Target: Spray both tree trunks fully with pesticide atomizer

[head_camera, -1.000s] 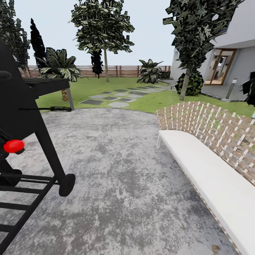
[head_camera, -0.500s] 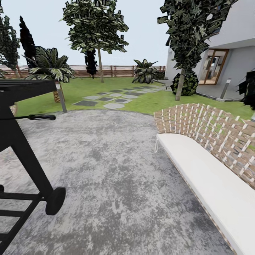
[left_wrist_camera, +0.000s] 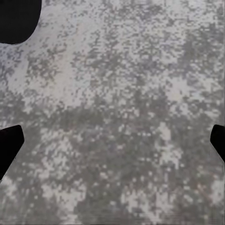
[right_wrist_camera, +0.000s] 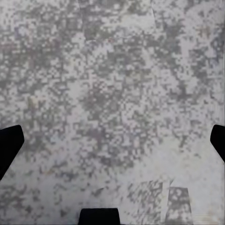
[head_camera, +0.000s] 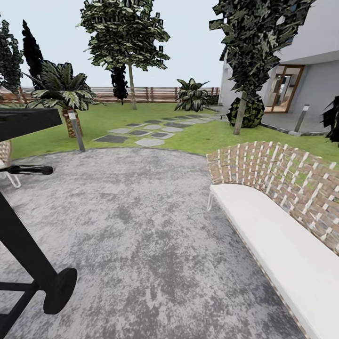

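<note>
The pesticide atomizer is out of view. Two trees stand on the garden lawn (head_camera: 117, 117) ahead in the head view. One thin pale trunk (head_camera: 132, 92) rises far off by the fence, the other trunk (head_camera: 240, 114) stands nearer at the right, by the house. My left gripper (left_wrist_camera: 112, 143) hangs open over speckled grey paving, its dark fingertips (left_wrist_camera: 9, 147) wide apart with nothing between them. Over the same paving, my right gripper (right_wrist_camera: 112, 143) is open too, fingertips (right_wrist_camera: 9, 143) at the picture's sides.
A black grill (head_camera: 23, 123) on a wheeled frame (head_camera: 59, 289) stands close at the left. A woven bench with a white cushion (head_camera: 282, 245) runs along the right. Stepping stones (head_camera: 150, 134) cross the lawn. A short palm (head_camera: 66, 94), a lamp post (head_camera: 76, 132) and a slat fence (head_camera: 160, 94) lie beyond.
The head camera has moved on across the patio. The grill has slid left and down in the picture and its red knob has left view. The palm and trees look closer.
</note>
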Controlling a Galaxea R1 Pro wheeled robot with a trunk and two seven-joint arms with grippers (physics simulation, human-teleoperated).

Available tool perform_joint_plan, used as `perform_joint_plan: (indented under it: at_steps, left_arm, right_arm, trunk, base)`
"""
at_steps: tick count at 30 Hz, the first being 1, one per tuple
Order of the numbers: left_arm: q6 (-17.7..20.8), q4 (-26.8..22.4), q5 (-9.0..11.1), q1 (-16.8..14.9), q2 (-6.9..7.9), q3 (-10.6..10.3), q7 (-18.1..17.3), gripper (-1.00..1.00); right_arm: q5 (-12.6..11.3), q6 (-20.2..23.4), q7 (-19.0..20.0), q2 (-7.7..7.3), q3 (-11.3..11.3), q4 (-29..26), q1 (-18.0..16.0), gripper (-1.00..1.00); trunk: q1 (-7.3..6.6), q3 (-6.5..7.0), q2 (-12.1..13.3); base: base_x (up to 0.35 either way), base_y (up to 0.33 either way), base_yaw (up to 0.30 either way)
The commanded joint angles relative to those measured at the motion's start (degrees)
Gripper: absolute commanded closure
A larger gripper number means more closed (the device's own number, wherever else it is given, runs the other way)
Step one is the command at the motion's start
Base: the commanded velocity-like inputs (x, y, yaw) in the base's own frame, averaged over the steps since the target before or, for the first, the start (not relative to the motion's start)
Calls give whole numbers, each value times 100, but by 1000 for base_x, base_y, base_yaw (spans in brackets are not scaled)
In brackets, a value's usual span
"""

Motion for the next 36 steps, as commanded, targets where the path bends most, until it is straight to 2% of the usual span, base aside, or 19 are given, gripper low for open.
perform_joint_plan:
  at_steps: [1, 36]
  left_arm:
    - [-18, 3, 31, -3, 0, -8, 3, -100]
    - [-18, 5, 32, -3, 0, -8, 3, -100]
  right_arm:
    - [6, -17, 4, 1, -7, 3, -2, -100]
    - [-3, -17, -8, 1, -15, -7, -2, -100]
  trunk:
    - [2, -5, -2]
    - [2, -5, -2]
  base:
    - [339, 0, 0]
    - [339, 0, 0]
